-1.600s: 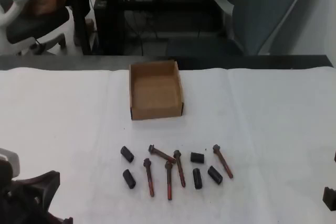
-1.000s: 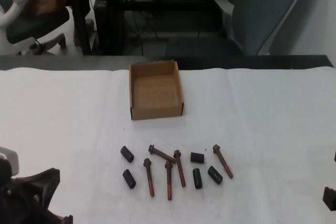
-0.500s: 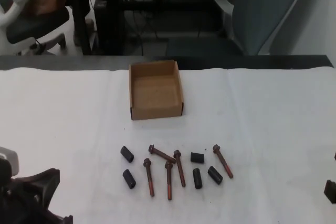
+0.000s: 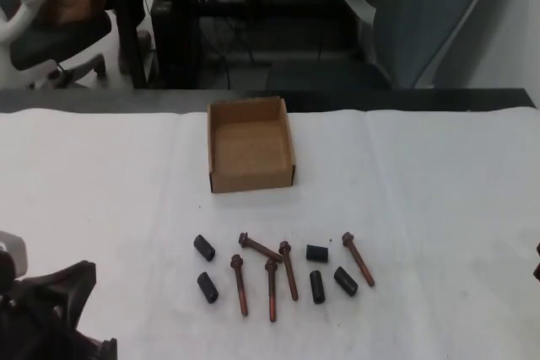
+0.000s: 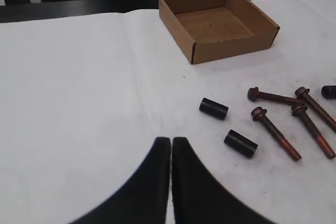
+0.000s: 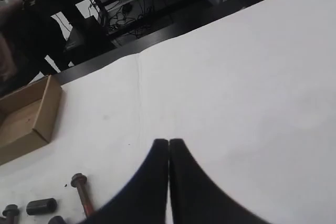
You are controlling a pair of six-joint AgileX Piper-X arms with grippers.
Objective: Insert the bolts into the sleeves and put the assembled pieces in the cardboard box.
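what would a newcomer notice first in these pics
The open cardboard box at mid-bench catches the eye first. Nearer the arms, five reddish bolts and five black sleeves lie loose on the white cover. The left tool and right tool are both shut, holding nothing.

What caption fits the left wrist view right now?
Shut left gripper facing loose bolts, black sleeves and an empty cardboard box on the white bench.

White cloth (image 4: 447, 183) over bench – 2 chairs (image 4: 422, 14) (office type) behind.
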